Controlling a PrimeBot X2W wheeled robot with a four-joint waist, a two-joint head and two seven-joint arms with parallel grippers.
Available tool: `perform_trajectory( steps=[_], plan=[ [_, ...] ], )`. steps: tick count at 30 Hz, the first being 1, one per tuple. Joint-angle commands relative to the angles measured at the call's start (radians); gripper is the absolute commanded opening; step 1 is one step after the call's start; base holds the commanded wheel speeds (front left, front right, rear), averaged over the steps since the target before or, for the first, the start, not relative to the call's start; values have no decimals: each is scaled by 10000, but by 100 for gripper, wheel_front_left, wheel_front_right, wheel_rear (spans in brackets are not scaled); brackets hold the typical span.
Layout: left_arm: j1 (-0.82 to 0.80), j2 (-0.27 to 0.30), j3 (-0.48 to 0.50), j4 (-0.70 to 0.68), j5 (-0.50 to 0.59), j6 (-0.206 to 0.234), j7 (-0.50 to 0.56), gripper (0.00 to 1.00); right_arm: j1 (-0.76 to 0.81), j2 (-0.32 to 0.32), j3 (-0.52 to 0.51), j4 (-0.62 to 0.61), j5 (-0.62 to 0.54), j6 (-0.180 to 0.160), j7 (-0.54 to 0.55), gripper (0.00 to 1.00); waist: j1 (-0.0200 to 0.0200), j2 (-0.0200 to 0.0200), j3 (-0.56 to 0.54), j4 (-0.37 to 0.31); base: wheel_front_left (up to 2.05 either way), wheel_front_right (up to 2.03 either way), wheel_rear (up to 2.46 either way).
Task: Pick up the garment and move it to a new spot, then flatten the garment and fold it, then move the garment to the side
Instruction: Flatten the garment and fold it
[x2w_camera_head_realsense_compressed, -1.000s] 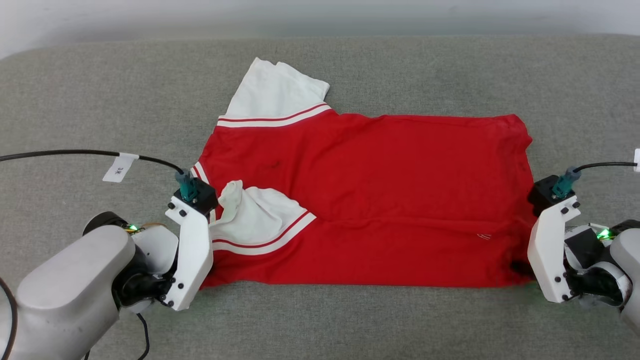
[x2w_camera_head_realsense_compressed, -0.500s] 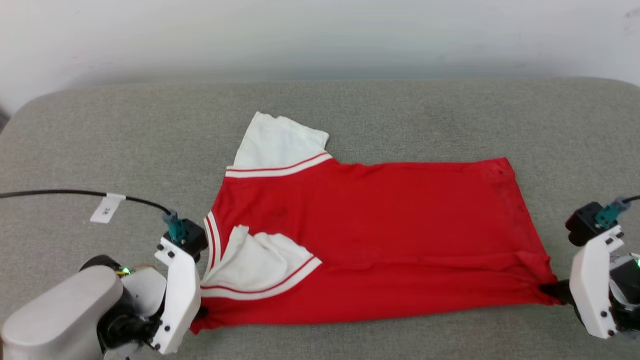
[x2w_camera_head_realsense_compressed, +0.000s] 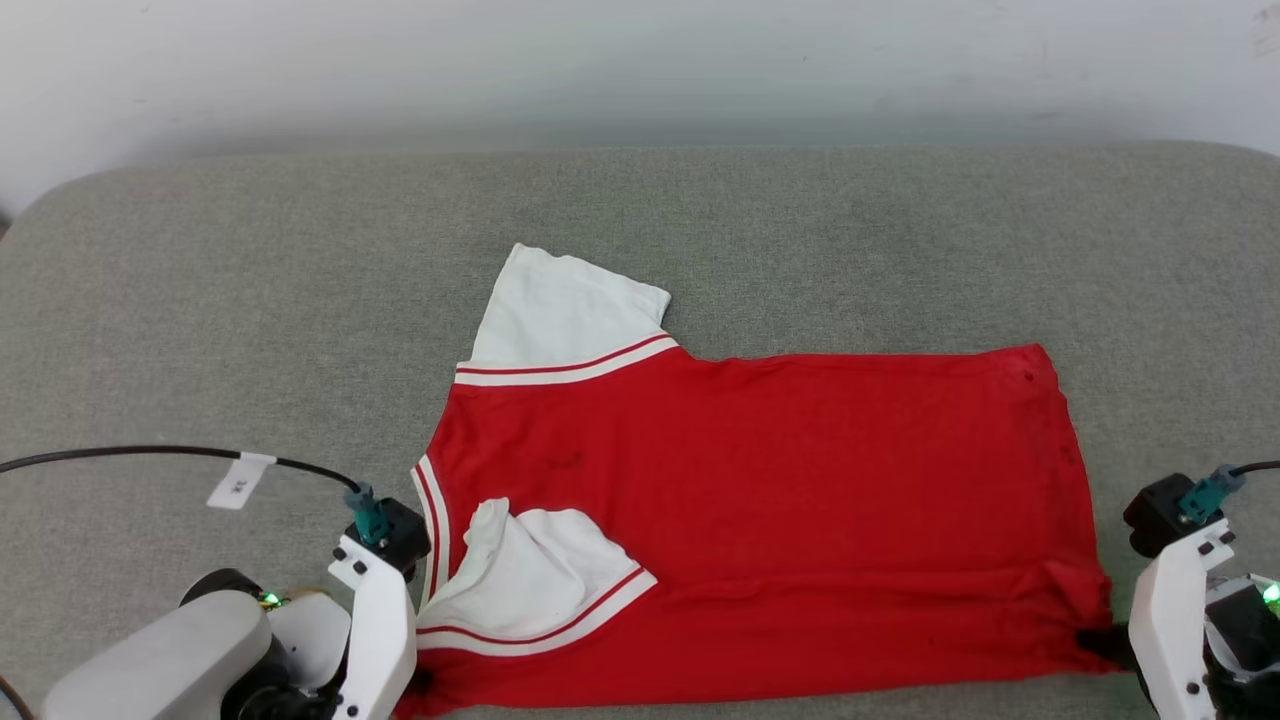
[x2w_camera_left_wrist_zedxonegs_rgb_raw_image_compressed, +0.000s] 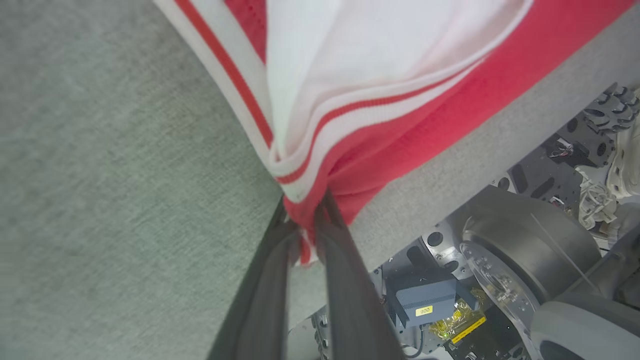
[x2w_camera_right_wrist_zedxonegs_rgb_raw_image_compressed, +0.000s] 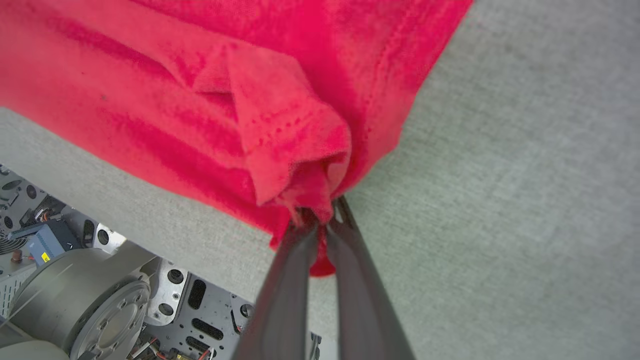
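Right, down at the near edge both arms have hold of cloth. The left gripper (x2w_camera_left_wrist_zedxonegs_rgb_raw_image_compressed: 305, 220) has its two long dark fingers pinched tight on a bunched corner of the red jersey-style T-shirt (x2w_camera_head_realsense_compressed: 800, 500) with short white sleeves, right where the red-and-white striped trim gathers into a knot. Over on the other side, the right gripper (x2w_camera_right_wrist_zedxonegs_rgb_raw_image_compressed: 325, 212) is clamped shut on the opposite near corner, plain red fabric crumpled into a fold just above its fingertips. Beneath both wrists, past the lip of the grey woven padded surface (x2w_camera_head_realsense_compressed: 250, 320), the robot's grey metal base (x2w_camera_left_wrist_zedxonegs_rgb_raw_image_compressed: 525, 250) peeks through.

Moving out: the shirt lies spread across that surface, its near edge running close along the near lip. The collar end is to the robot's left and the hem end to its right, plain red face up with a few shallow wrinkles low down. The near sleeve (x2w_camera_head_realsense_compressed: 530, 580) is folded in over the red body, rumpled. A black cable with a white paper tag (x2w_camera_head_realsense_compressed: 238, 482) arcs to the left wrist. Further on, the far sleeve (x2w_camera_head_realsense_compressed: 565, 310) lies flat, pointing away. Beyond it the grey surface runs on to a pale wall (x2w_camera_head_realsense_compressed: 600, 70).
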Motion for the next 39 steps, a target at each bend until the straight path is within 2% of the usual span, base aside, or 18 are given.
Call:
perform_trajectory(
  steps=[1, 8, 11, 14, 18, 21, 25, 28, 33, 38, 39],
  plan=[
    [-95, 21, 33, 137, -26, 15, -59, 100, 13, 144, -98, 41, -57, -15, -187, 100, 0, 0, -15, 0, 0, 0, 0],
    [-996, 472, 596, -75, -128, -55, -273, 100, -279, 100, -1091, -522, -337, -12, -1800, 100, 0, 0, -314, 5, 0, 0, 0],
    [-1590, 603, 1084, -99, 144, -7, -964, 100, -360, 69, -1623, -1062, -972, -10, -2828, 100, 0, 0, -355, -95, 0, 0, 0],
    [-2110, 502, 1410, 264, 843, 196, -1966, 100, -356, 384, -2457, -1357, -1813, -10, -3970, 100, 0, 0, -245, -252, 0, 0, 0],
    [-2857, 233, 1773, 903, 1392, 395, -2844, 100, 17, 1185, -3963, -1761, -3173, -12, -5257, 100, 0, 0, 46, -505, 0, 0, 0],
    [-3354, 54, 2004, 1289, 1585, 561, -3200, 100, 535, 2069, -5171, -2383, -4477, -12, -5958, 100, 0, 0, 365, -759, 0, 0, 0],
    [-4100, -185, 2225, 1843, 1710, 664, -3209, 100, 1470, 3442, -6872, -3488, -5963, -12, -6597, 100, 0, 0, 861, -1057, 0, 0, 0],
    [-4674, -437, 2378, 2205, 1649, 723, -3049, 100, 2105, 4389, -7725, -4426, -6789, -12, -6882, 100, 0, 0, 1326, -1237, 0, 0, 0],
    [-5814, -817, 2434, 2866, 1510, 624, -2166, 100, 2990, 5669, -8542, -5772, -7496, -12, -6982, 100, 0, 0, 2159, -1510, 0, 0, 0],
    [-6775, -1076, 2429, 3502, 1105, 502, -695, 100, 3355, 6215, -8574, -6496, -7638, -12, -6969, 100, 0, 0, 2897, -1867, 0, 0, 0],
    [-6775, -1076, 2429, 3502, 1105, 502, -695, 100, 3355, 6215, -8574, -6496, -7638, -12, -6969, 100, 0, 0, 2897, -1867, 0, 0, 0]
  ],
)
